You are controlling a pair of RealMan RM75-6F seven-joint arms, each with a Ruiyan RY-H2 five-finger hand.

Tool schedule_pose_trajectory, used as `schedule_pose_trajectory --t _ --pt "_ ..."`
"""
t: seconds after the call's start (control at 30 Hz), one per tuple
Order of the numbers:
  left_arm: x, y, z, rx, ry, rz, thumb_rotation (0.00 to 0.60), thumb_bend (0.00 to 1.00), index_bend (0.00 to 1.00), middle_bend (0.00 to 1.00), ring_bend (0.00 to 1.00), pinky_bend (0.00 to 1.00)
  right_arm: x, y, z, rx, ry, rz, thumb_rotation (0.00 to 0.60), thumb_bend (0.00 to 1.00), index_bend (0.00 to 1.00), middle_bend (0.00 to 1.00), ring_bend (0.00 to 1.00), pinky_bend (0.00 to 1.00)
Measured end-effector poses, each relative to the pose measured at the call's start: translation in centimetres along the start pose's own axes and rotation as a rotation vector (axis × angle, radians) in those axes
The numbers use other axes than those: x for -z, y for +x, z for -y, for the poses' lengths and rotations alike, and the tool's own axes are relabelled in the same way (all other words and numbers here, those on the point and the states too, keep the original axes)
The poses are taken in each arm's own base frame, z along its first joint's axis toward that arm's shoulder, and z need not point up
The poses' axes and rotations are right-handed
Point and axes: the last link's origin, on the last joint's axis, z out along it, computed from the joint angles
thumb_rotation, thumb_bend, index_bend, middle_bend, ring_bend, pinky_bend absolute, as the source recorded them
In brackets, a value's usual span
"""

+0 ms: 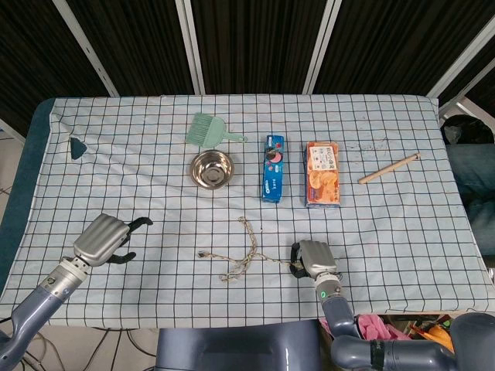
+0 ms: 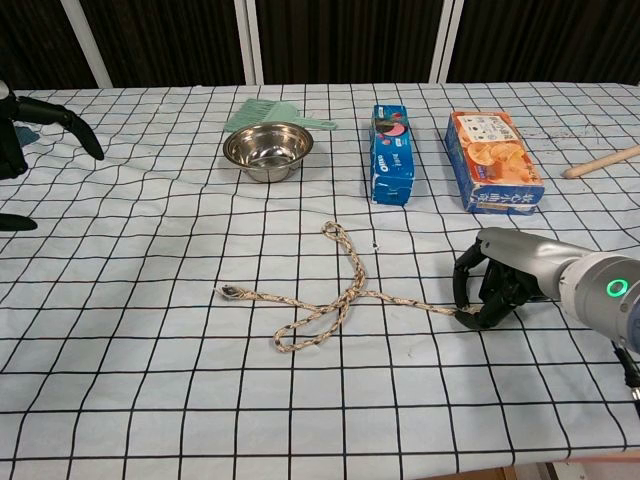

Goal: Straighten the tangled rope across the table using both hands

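On your checked worktop (image 1: 387, 232) you have one orange box (image 1: 322, 173), one blue packet (image 1: 272, 168), one steel bowl (image 1: 212, 168), one green scoop (image 1: 206, 130) and one wooden stick (image 1: 389, 168); the print "OREO" is readable on the packet. One tangled rope (image 2: 335, 290) lies at lower centre. Your right robot hand (image 2: 497, 280) pinches its right end, while your left robot hand (image 1: 104, 240) at lower left holds nothing, fingers apart.

light: bright, even, from overhead | shadows: faint, soft | focus: sharp | backdrop: dark
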Motion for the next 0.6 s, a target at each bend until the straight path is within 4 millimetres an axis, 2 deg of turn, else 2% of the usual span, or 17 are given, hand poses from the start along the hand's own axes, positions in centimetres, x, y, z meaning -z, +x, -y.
schedule_pose_trajectory --t 0.6 --pt "-0.15 -0.05 0.19 -0.004 0.007 0.006 0.6 0.2 0.3 1.0 1.0 0.96 -0.18 -0.24 0.03 0.005 0.006 0.008 0.6 0.39 0.63 0.98 1.0 1.0"
